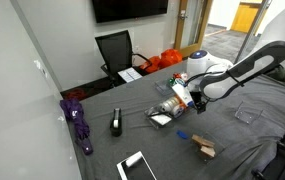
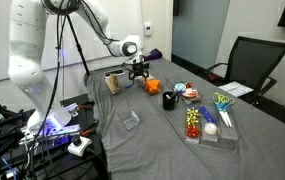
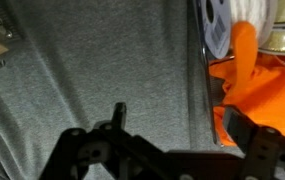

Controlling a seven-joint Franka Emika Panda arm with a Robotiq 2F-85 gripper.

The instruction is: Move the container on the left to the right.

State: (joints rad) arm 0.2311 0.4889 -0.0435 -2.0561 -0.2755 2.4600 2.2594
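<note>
The gripper [image 3: 175, 125] hangs over the grey surface [image 1: 102, 105] with its jaws fully apart and nothing between them. The container [image 3: 250, 85] sits just beside it. In the wrist view its clear side wall runs between the two fingers, with orange contents and a dark-and-white roll visible behind it. In both exterior views the gripper [image 2: 137, 73] is low and close to the container [image 2: 152, 87].

Step in hand, as judged: approach for the grasp.
- Descend with one finger inside the wall and one outside.
- Close on the wall only, not on the loose contents.
- Lift slightly before travelling, so the cloth is not dragged.

Clearances: the dark cup [image 2: 169, 99] stands near the container and could be tipped. The clear plastic box [image 1: 247, 115] lies well apart, with bare cloth between. A tray of coloured items [image 2: 207, 125] occupies the surface beyond the cup.
</note>
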